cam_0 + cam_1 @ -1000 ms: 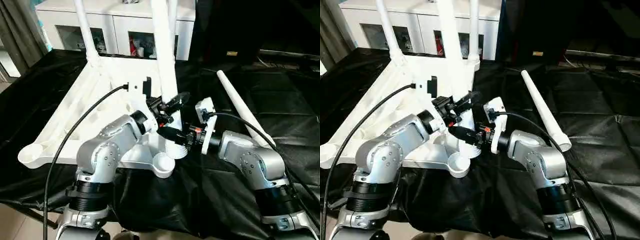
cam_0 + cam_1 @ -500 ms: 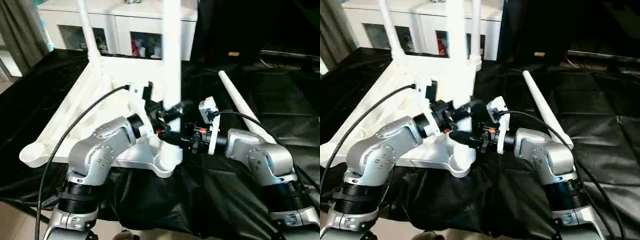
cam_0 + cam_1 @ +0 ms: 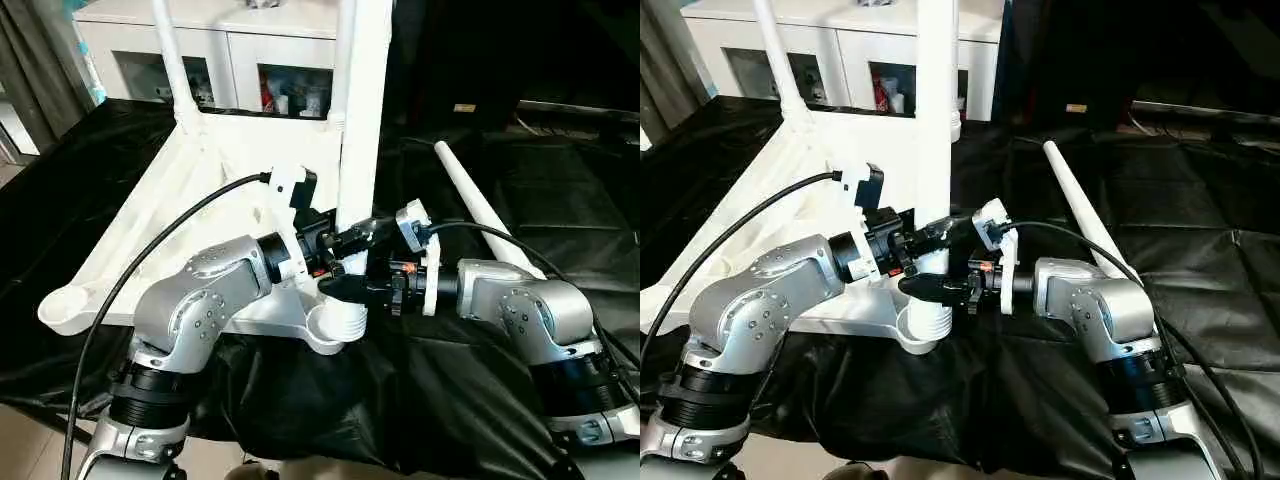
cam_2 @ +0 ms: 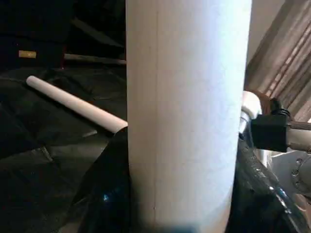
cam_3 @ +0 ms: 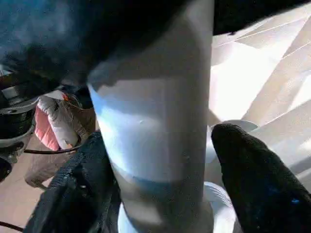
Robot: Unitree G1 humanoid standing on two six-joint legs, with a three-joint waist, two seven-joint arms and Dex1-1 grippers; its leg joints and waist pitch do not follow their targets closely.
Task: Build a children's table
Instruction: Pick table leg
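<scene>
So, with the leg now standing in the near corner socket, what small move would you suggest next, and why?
Probably press the leg straight down with both pincers. It stands upright in the corner socket of the tabletop, the left pincer and right pincer flank its base, and I cannot tell that it is fully seated.

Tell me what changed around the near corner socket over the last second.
The long white tubular leg, leaning left before, now stands upright in the near round corner socket of the white plastic tabletop. The left gripper and right gripper stayed around its base. The loose white leg on the black cloth has not moved.
</scene>
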